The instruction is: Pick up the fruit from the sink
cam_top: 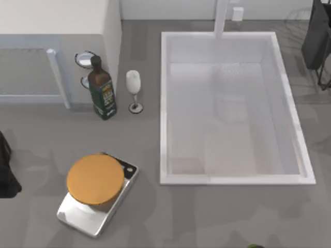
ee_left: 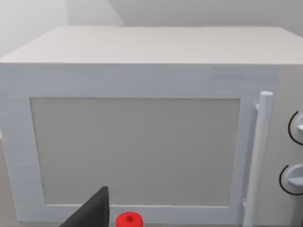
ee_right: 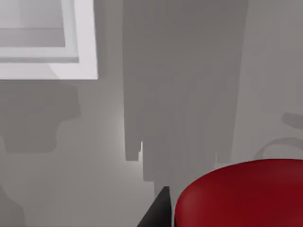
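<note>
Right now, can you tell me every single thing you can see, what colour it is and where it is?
sink: one, white, right half of the table, faucet post at its far rim.
fruit: one, glossy red, close up in the right wrist view, outside the sink.
microwave: one, white, far left corner.
bottle: one, dark green, beside the microwave.
wine glass: one, pale, between bottle and sink.
scale: one, silver, near left, carrying an orange disc.
left arm: one, dark, left edge.
right arm: one, dark, near right.
</note>
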`<state>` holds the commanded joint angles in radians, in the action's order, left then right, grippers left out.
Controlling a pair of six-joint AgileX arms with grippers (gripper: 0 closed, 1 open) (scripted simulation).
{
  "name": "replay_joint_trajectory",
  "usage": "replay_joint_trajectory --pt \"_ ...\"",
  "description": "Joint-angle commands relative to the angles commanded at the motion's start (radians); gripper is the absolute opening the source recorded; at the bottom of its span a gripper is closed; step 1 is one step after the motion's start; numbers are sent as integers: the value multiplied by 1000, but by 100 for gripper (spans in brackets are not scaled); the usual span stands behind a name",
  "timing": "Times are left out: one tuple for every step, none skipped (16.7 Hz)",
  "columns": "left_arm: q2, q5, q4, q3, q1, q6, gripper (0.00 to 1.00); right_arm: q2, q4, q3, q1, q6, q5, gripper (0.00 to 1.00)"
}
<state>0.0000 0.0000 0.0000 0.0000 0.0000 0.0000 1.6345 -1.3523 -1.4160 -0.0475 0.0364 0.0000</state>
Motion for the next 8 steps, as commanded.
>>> replay_joint_trajectory --pt "0 0 0 0 0 0 100 0 0 0 0 0 0 0" --pt "0 0 0 0 0 0 100 4 -3 -2 5 -3 0 0" --pt "0 0 0 0 0 0 100 5 0 1 5 -3 0 0" --pt "0 0 0 0 0 0 100 7 13 14 5 -3 0 0" --pt "0 0 0 0 0 0 100 10 37 36 5 -3 0 0" --pt "0 0 0 0 0 0 100 16 71 65 5 -3 0 0" --pt "0 0 0 0 0 0 100 23 114 99 5 -4 0 0" --pt "0 0 0 0 0 0 100 31 165 137 5 -4 0 0"
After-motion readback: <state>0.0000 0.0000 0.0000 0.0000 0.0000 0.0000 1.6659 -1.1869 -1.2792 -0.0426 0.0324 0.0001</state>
